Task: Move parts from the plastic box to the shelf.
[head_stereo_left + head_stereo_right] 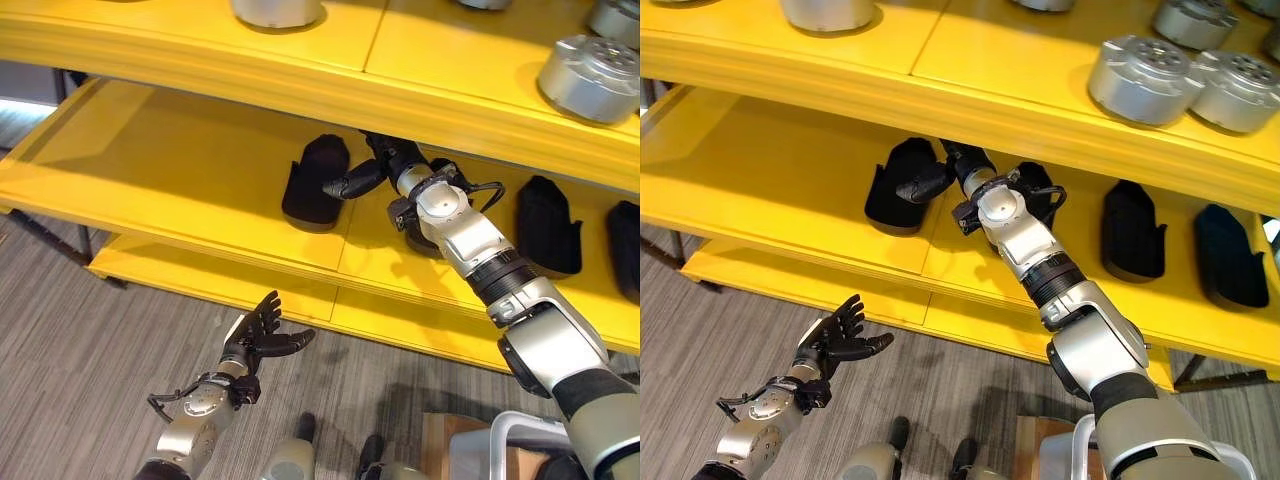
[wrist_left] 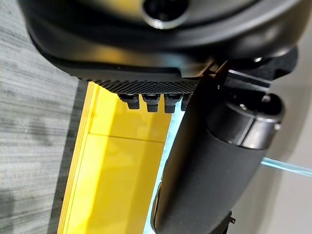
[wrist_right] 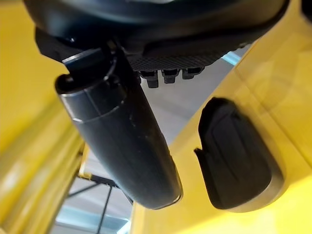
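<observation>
Here, the right hand (image 1: 385, 165) is reached deep into the middle level of the yellow shelf (image 1: 180, 190), under the lip of the level above. Its thumb points toward a black part (image 1: 315, 182) lying on that level, close to it or just touching; the heads-down views do not settle which. In the right wrist view the thumb is straight, short finger stubs show beside it, and nothing lies between them: hand spread loose, holding nothing. The black part (image 3: 236, 156) shows past the thumb, flat on the yellow board.

Left hand (image 1: 255, 340) hangs low over the grey floor, fingers spread and relaxed, empty, idle.

Judgement: a part has just been set down and the step in hand is the release and pull-back. To do it well, the hand should draw straight out along the board, keeping the thumb clear of the part so it is not dragged or turned, and staying low enough to miss the upper lip.

The part: matte black, long, rounded at one end, with a notch on one side, low profile; looks rigid and light. More black parts (image 1: 545, 225) lie in a row further right on the same level. Silver round parts (image 1: 590, 75) sit on the top level. The plastic box (image 1: 515, 440), pale rim, shows at the lower right by the robot's arm.
</observation>
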{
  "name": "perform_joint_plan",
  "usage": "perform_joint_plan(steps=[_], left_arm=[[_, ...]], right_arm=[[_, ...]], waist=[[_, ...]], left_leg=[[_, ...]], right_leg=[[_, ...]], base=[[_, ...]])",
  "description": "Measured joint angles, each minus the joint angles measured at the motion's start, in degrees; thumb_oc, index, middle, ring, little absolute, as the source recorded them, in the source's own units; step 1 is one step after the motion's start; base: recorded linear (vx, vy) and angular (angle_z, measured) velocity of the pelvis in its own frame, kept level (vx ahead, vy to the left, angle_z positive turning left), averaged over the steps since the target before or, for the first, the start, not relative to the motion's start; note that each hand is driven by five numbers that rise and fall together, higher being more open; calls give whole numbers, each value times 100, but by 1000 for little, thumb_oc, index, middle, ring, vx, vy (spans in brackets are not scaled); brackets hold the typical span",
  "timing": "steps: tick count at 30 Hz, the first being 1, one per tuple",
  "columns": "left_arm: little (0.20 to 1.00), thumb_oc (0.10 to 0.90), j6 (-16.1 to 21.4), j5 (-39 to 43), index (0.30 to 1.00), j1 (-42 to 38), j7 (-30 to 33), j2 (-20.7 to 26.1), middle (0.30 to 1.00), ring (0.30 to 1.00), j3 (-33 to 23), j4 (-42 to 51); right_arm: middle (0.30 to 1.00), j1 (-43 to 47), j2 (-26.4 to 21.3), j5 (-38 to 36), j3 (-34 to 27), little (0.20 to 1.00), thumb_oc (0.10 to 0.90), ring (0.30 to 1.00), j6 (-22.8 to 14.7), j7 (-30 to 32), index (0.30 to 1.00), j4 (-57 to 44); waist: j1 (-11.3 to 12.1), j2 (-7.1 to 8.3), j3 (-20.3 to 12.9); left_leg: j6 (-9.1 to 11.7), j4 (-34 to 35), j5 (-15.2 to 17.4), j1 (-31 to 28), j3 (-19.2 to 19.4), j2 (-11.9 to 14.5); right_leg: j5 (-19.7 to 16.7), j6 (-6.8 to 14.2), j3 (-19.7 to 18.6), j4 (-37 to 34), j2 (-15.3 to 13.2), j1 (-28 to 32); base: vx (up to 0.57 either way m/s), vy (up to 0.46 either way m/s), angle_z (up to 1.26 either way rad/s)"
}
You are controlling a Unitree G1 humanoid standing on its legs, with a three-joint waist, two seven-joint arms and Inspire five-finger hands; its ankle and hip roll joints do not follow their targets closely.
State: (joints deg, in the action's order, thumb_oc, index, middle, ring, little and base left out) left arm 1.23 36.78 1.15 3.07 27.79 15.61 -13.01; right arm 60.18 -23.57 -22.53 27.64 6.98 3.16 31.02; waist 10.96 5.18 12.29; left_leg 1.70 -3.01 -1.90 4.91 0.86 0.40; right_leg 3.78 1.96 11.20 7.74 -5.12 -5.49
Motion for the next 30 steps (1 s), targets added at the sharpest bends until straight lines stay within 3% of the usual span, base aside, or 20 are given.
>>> perform_joint_plan(steps=[2,5,12,15,20,30], left_arm=[[1000,900,-15,-5,1000,63,-2,-4,1000,1000,-14,33],[1000,900,-116,-158,1000,401,5,-192,1000,1000,-246,63],[1000,900,-212,-251,1000,739,2,-519,1000,1000,-460,194],[1000,900,-230,-383,1000,776,-1,-659,1000,1000,-490,196],[1000,900,-252,-458,1000,999,-24,-918,1000,1000,-595,260],[1000,900,-255,-665,1000,1478,-118,-1108,1000,1000,-1014,273]], right_arm=[[1000,-321,-223,-119,-44,1000,900,1000,1,-32,1000,-399],[1000,-1614,-415,-658,-458,1000,900,1000,-129,-151,1000,-1447],[1000,-3670,-608,-1150,-864,1000,900,1000,-116,-412,1000,-2437],[1000,-4063,-659,-1149,-880,1000,900,1000,-108,-474,1000,-2605],[1000,-5423,-512,-1253,-1412,1000,900,1000,-145,-856,1000,-3544],[1000,-7322,-312,-1366,-2561,1000,900,1000,-160,-1190,1000,-3715]], waist=[[-21,-26,-35],[-177,-184,-122],[-515,-371,-228],[-629,-434,-263],[-725,-539,-314],[-991,-595,-328]], left_leg=[[-13,64,-5,-43,66,11],[-72,253,-38,-257,203,14],[-164,398,-34,-436,379,73],[-191,409,-17,-447,387,85],[-256,425,27,-516,511,123],[-310,419,66,-595,664,141]], right_leg=[[-55,17,-61,-95,25,27],[-210,32,-209,-357,65,204],[-391,46,-395,-686,161,387],[-394,48,-419,-703,179,395],[-382,25,-496,-735,210,410],[-355,11,-652,-609,225,357]], base=[[-14,38,-16],[-3,29,-23],[5,15,-17],[7,2,-4],[6,-2,-10],[5,-4,-7]])
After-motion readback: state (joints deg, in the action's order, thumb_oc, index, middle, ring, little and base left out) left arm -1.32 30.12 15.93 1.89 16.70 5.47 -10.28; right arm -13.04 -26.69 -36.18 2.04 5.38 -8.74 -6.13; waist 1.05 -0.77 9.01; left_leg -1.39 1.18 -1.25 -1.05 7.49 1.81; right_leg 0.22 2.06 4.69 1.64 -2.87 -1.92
